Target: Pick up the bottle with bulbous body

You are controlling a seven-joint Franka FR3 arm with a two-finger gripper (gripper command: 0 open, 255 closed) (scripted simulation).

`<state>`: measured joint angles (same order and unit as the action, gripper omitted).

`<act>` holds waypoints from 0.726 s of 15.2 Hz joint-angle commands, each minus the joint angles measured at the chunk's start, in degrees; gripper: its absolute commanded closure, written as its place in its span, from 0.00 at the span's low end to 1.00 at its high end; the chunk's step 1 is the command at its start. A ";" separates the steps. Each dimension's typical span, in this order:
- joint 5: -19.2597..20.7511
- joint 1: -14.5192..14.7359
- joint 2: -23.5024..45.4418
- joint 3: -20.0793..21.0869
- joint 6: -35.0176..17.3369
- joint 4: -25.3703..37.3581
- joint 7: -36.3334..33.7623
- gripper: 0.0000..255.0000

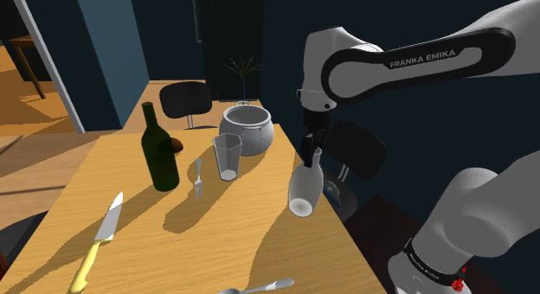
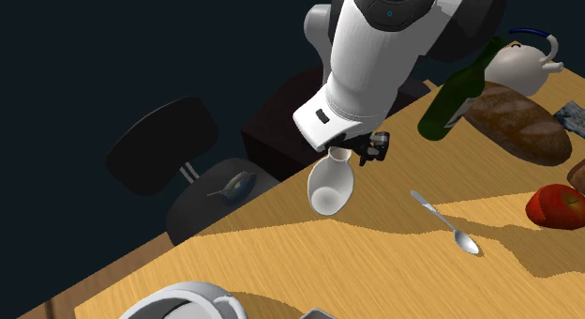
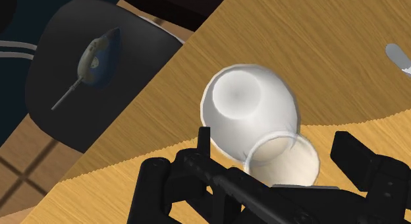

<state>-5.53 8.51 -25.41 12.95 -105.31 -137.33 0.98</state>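
The bulbous bottle (image 1: pixel 301 190) is plain white, with a round body and a short flared neck. It stands near the table edge on the shoulder view's right. My black gripper (image 1: pixel 310 152) is down over its neck. In the wrist view the gripper (image 3: pixel 276 145) is open: one finger (image 3: pixel 204 138) and the other stand on either side of the bottle's rim (image 3: pixel 282 161), with a gap on each side. The second exterior view has the bottle (image 2: pixel 330 186) right under the hand (image 2: pixel 354 150), close to the table edge.
A dark green bottle (image 1: pixel 160 154), a glass (image 1: pixel 227 156), a grey pot (image 1: pixel 247 128), a fork (image 1: pixel 198 178) and a yellow-handled knife (image 1: pixel 99 240) share the wooden table (image 1: pixel 260 240). A spoon (image 2: pixel 445 223) lies near the white bottle. A black chair (image 2: pixel 202 176) stands beside that edge.
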 commanded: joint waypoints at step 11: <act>-0.03 0.02 0.18 0.07 -0.81 -0.60 -0.02 1.00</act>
<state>-5.56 8.54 -25.33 13.02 -106.20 -137.91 0.97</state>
